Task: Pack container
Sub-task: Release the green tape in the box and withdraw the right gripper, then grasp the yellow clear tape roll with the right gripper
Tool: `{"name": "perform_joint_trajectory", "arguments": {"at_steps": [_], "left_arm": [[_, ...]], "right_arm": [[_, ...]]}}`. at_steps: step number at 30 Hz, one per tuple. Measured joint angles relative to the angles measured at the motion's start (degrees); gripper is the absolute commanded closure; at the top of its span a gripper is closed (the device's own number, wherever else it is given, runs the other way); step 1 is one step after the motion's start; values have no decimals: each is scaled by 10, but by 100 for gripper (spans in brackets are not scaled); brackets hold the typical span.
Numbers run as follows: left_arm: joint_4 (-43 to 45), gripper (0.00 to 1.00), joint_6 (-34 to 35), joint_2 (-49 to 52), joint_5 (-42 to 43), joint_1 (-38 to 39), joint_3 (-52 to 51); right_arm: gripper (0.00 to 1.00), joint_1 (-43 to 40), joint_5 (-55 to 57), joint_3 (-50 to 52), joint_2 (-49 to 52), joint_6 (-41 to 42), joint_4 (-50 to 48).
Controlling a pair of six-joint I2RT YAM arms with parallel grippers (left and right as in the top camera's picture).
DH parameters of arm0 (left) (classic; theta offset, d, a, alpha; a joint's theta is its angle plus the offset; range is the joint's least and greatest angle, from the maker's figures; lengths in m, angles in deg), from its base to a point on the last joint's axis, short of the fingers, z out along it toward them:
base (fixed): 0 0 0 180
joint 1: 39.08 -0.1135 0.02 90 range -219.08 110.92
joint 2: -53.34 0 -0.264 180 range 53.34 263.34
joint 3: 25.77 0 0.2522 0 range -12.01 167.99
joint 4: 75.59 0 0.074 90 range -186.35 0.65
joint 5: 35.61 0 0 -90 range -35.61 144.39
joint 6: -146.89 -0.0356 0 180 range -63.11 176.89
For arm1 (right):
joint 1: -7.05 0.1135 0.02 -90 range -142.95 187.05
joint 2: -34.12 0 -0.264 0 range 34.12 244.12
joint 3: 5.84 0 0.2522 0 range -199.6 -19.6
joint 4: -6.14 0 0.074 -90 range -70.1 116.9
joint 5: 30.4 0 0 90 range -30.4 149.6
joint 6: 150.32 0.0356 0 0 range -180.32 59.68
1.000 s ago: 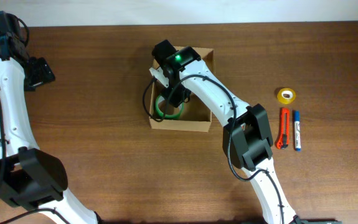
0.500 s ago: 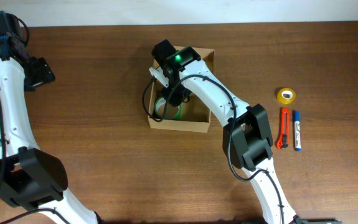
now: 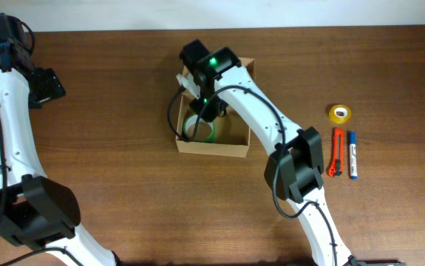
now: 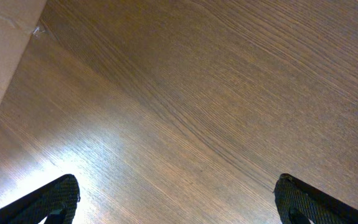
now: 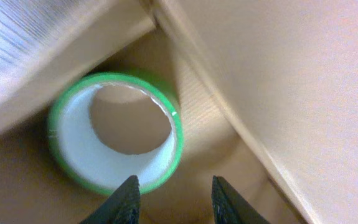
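Jaws on the right arm [image 3: 253, 111] reach down into the cardboard box [image 3: 213, 146], which sits in the middle of the surface [image 3: 123, 162], toward the far edge. A green tape roll [image 3: 199, 133] lies in its left half. Near the right edge are a yellow tape roll [image 3: 338, 114], an orange cutter [image 3: 337, 152] and a blue pen [image 3: 352, 154].

Left wrist: left jaws are spread wide over bare wood, holding nothing.

Right wrist: right jaws are parted and empty, with the green roll lying flat on the box floor beyond their tips.
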Motion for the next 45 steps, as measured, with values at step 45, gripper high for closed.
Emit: {"name": "perform_joint_trajectory", "arguments": {"at_steps": [45], "left_arm": [[0, 0, 0, 0, 0, 0, 0]], "right_arm": [[28, -513, -56, 417, -196, 103, -198]]}}
